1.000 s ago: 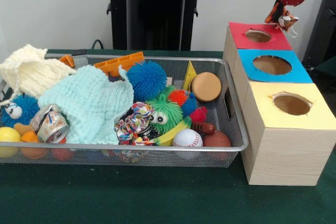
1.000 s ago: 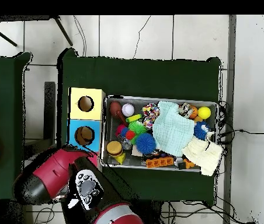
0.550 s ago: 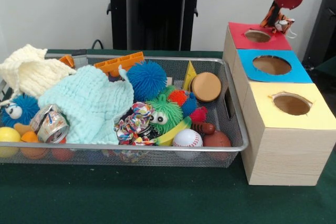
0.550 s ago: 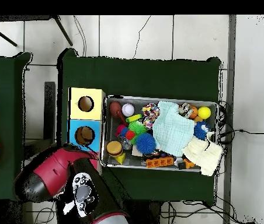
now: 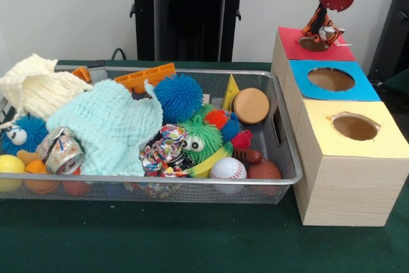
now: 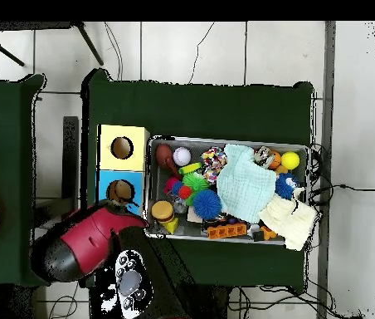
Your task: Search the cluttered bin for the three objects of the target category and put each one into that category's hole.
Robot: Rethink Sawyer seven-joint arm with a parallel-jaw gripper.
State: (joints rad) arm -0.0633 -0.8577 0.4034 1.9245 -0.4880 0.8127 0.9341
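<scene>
My gripper [image 5: 322, 18] hangs over the red-topped box [image 5: 289, 41] at the back right, shut on a small orange-and-black striped tiger toy [image 5: 317, 29]. The toy dangles right at the mouth of the red hole [image 5: 309, 45] and hides part of it. The blue box [image 5: 332, 79] and the yellow box [image 5: 355, 126] stand in front with nothing over their holes. In the overhead view the red arm [image 6: 83, 245] covers the red box and the gripper.
A wire mesh bin [image 5: 281, 180] left of the boxes holds a mint cloth [image 5: 108, 126], a cream cloth [image 5: 35, 87], a blue spiky ball [image 5: 178, 97], a green fuzzy toy [image 5: 199, 137], a baseball [image 5: 228, 168], a toy hamburger [image 5: 251, 105] and a crushed can [image 5: 62, 153].
The gripper has moved left with the tiger toy, from beyond the red box's right side to directly over its hole. The bin's contents are unchanged.
</scene>
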